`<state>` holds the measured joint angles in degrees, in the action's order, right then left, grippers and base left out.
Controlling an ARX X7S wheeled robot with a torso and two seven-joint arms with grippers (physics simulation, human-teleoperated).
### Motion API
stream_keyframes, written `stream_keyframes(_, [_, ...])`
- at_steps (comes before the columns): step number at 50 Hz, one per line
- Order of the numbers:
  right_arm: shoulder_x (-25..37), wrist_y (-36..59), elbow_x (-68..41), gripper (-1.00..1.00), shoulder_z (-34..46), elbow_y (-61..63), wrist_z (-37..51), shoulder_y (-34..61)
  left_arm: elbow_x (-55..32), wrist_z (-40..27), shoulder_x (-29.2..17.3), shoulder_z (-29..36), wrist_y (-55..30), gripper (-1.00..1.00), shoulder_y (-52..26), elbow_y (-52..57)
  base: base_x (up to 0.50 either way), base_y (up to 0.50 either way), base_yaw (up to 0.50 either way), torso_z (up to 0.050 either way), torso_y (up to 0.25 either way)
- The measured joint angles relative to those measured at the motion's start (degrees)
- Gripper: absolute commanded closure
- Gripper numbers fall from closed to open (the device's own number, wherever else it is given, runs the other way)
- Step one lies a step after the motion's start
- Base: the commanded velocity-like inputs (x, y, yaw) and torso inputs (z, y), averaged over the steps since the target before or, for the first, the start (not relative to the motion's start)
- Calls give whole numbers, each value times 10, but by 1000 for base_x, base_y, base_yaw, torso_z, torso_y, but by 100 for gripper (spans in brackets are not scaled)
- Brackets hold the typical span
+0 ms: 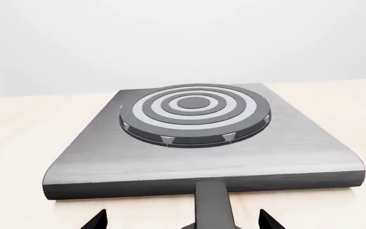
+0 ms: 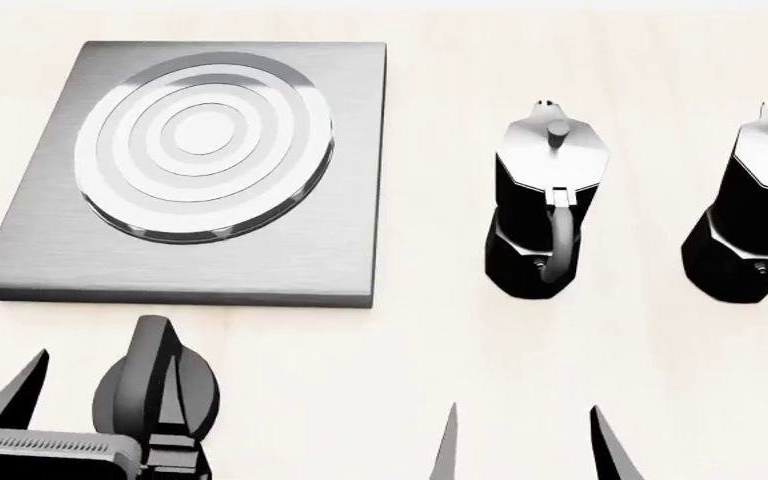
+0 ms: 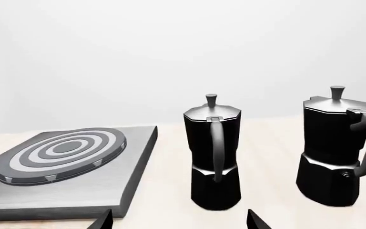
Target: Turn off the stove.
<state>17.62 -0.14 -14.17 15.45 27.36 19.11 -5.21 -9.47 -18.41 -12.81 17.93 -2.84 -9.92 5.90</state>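
Head view shows the stove (image 2: 37, 250) at the far left of the table (image 2: 424, 340), with its knob (image 2: 157, 390) on the near side, well left of two moka pots (image 2: 544, 210). Left gripper (image 2: 97, 405) is spread, its fingers either side of the knob and seemingly not yet pinching it; right gripper (image 2: 524, 445) hangs spread and empty nearer the pots. That knob looks rigid, ridged and dark, so I judge a pinch across its raised bar should turn it without slipping.

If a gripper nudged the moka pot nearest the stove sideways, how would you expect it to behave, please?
The moka pot stands tall on a fairly narrow base, so a high push would probably tip it. Its smooth faceted body looks rigid and perhaps slippery. A low push would likelier slide it on the table.
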Motion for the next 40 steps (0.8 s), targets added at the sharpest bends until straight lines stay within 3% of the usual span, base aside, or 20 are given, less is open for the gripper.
stream_keyframes(40, [9, -5, -4, -100, 6, 0, 8, 0, -2, -17, 4, 8, 20, -100, -11, -62, 0, 0, 0, 0, 0])
